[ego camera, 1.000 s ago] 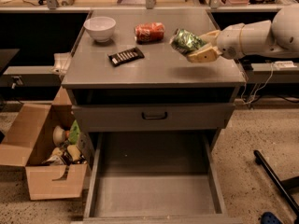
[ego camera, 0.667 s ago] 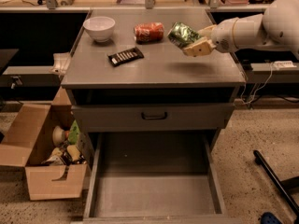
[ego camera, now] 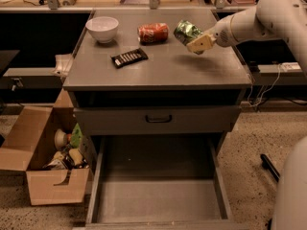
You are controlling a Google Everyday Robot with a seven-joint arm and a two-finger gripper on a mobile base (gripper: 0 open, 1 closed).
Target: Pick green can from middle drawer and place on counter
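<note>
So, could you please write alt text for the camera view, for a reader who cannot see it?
The robot's hand holds the green can just over the grey counter, right of a red can, a flat black packet and a white bowl. Below, the middle drawer stands pulled open.

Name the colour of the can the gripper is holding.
Shiny green, best in the camera view; the gripper holds the green can over the counter.
</note>
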